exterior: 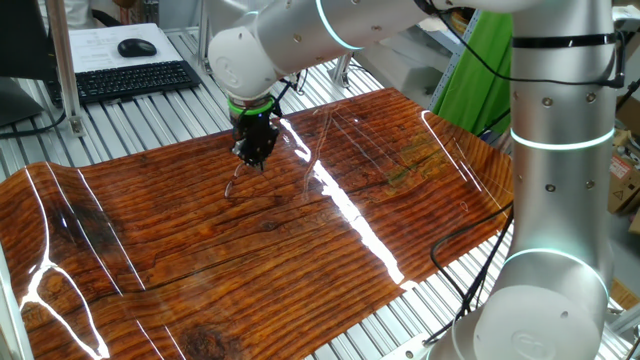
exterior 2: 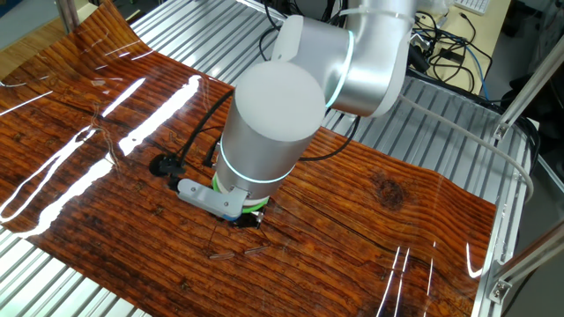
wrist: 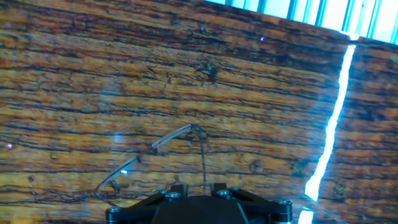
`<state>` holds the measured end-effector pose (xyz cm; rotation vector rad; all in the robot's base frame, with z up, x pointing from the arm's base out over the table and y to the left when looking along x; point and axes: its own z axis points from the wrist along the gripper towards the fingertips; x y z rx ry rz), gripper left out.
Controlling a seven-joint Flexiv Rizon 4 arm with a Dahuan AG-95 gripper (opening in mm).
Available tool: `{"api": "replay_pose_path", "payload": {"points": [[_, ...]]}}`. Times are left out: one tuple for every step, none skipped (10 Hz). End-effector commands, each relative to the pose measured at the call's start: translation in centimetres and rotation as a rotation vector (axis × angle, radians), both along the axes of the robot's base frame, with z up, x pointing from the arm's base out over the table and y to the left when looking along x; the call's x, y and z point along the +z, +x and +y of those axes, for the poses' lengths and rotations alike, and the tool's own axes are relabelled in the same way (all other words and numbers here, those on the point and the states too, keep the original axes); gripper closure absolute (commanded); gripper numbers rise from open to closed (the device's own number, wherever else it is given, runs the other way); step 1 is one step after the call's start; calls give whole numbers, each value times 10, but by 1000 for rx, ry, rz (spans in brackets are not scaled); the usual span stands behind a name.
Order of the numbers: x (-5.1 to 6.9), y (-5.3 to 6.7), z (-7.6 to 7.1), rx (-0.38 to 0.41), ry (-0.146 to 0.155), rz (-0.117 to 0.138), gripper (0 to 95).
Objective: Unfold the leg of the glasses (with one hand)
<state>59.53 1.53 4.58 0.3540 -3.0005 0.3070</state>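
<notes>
The gripper (exterior: 253,152) hangs low over the mat (exterior: 200,260), nearer its far edge, right above the glasses (wrist: 155,163) lying on the wood (whether its fingers are apart, I cannot tell).

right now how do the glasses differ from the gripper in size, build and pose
The glasses are thin dark wire with clear lenses; the gripper is a chunky black block. The glasses are about as wide as the gripper. The glasses lie on the wood-grain sheet; the gripper points down from above, right over them. In the hand view one thin leg runs back toward the gripper's base. Both sit at the same spot on the sheet.
</notes>
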Motion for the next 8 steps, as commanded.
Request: {"api": "replay_pose_path", "payload": {"points": [[-3, -4, 0, -1, -3, -2, 950], [-3, -4, 0, -1, 3, 5, 950], [-2, -3, 0, -3, 23, 15, 950], [2, -2, -1, -5, 71, 18, 950], [2, -2, -2, -4, 74, 21, 950], [1, -2, -4, -4, 76, 20, 950], [0, -2, -5, -4, 77, 19, 950], [-4, -3, -6, -3, 72, 17, 950]]}}
